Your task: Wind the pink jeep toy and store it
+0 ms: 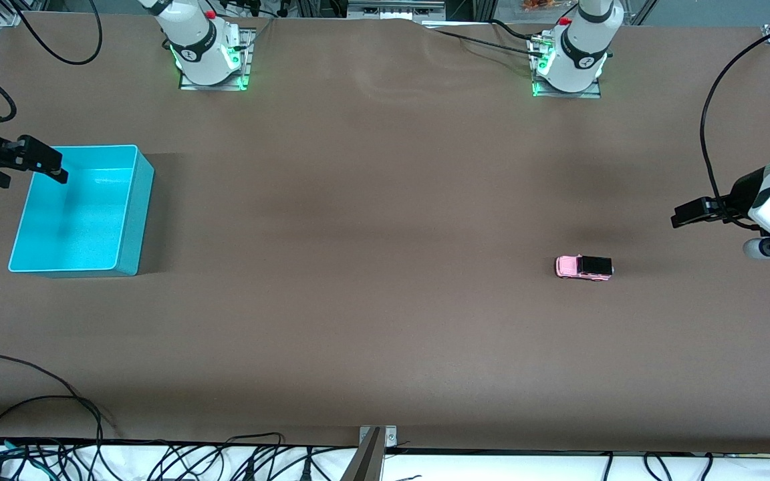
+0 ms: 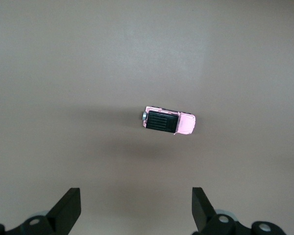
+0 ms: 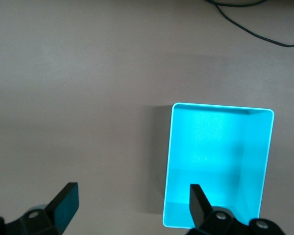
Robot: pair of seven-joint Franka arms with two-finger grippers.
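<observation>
The pink jeep toy [image 1: 583,267] [image 2: 167,121] is sitting on its wheels on the brown desk [image 1: 385,234], toward the left arm's end, with bare desk all around it and nothing touching it. Its black roof is facing up and its light pink hood is pointing toward the right arm's end of the desk.

The turquoise bin [image 1: 81,212] [image 3: 218,164] is standing well apart from the jeep, at the right arm's end of the desk, and it is lying slightly farther from the front camera than the jeep. Nothing is showing inside it.

The left gripper [image 1: 686,215] [image 2: 136,210] is hanging in the air over the desk just beside the jeep, toward the left arm's end. Its jaws are spread wide and are holding nothing; in the left wrist view the jeep is lying between the lines of the two fingers but well clear of them.

The right gripper [image 1: 51,167] [image 3: 132,208] is hovering high up near the bin's back corner on the jeep's side. Its jaws are also standing wide apart and gripping nothing.
</observation>
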